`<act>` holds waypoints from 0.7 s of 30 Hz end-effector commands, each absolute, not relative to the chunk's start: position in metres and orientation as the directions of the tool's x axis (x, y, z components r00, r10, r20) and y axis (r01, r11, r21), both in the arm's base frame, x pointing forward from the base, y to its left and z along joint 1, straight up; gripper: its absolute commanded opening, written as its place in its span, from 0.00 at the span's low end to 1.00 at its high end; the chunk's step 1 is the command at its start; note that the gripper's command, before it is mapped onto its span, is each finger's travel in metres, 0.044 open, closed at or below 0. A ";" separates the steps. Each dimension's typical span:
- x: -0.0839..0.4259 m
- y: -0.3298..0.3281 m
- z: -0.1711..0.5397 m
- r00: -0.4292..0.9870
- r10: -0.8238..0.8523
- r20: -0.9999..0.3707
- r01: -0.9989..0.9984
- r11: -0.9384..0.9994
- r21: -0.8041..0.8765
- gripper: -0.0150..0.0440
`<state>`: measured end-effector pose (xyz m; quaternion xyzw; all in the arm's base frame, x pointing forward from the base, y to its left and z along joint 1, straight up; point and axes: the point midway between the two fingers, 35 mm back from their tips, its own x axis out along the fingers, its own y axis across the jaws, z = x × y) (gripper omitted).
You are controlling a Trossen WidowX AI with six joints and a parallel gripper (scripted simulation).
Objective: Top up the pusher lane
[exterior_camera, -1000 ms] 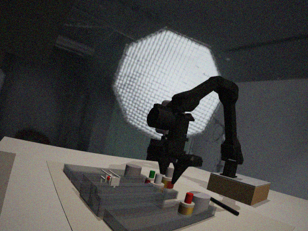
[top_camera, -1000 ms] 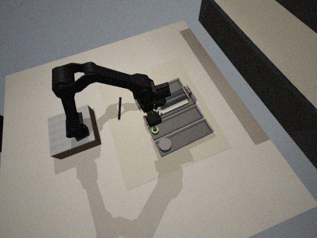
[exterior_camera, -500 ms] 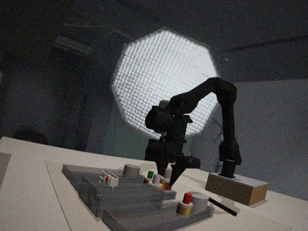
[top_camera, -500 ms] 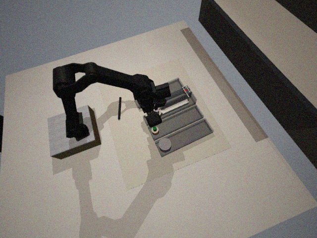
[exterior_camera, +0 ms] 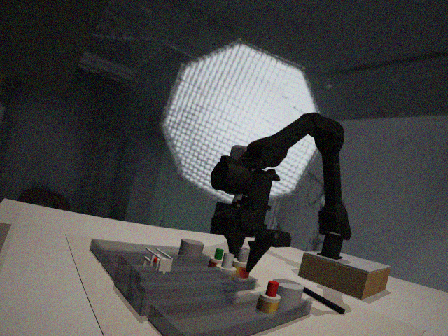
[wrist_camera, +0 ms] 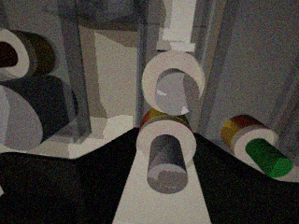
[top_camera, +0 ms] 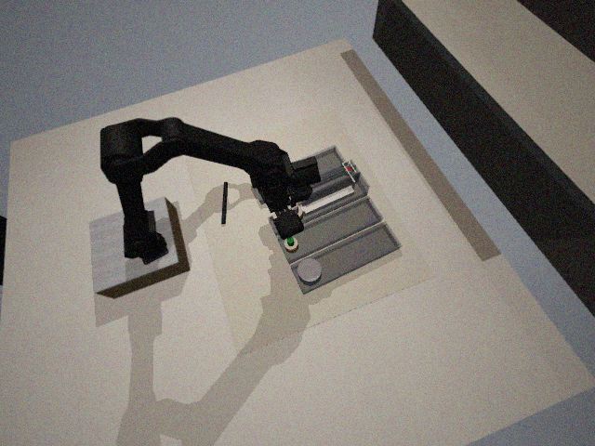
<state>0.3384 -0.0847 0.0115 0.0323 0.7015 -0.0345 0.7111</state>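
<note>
My gripper [exterior_camera: 242,262] [wrist_camera: 164,134] is shut on a grey-knobbed jar [exterior_camera: 243,254] [wrist_camera: 167,177] with a white top and a yellow-red band. It holds the jar upright at the front end of the sprung lane. A matching jar [top_camera: 301,211] [exterior_camera: 227,259] [wrist_camera: 175,91] is directly behind it in the lane, touching or almost touching. The white pusher strip [top_camera: 331,199] [wrist_camera: 181,21] runs back from that jar. In the top view the fingers hide the held jar. Its base and the low front stop are hidden, so I cannot tell whether it stands on the lane floor.
A green-knobbed jar [top_camera: 290,244] [exterior_camera: 218,253] [wrist_camera: 268,156] stands in the neighbouring lane. A red-knobbed jar [exterior_camera: 271,288] stands on the other side beside a grey cylinder [exterior_camera: 291,295] [wrist_camera: 19,117]. Another grey cylinder [top_camera: 309,270] [exterior_camera: 190,247] is in the outer lane. A black rod [top_camera: 224,203] [exterior_camera: 323,299] lies in front.
</note>
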 end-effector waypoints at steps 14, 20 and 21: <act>0.343 -0.086 0.008 0.034 -0.007 -0.999 0.097 0.995 -0.004 0.25; 0.343 -0.086 0.006 0.034 -0.007 -0.999 0.097 0.995 -0.004 0.25; 0.343 -0.086 0.006 0.034 -0.007 -0.999 0.097 0.995 -0.004 0.25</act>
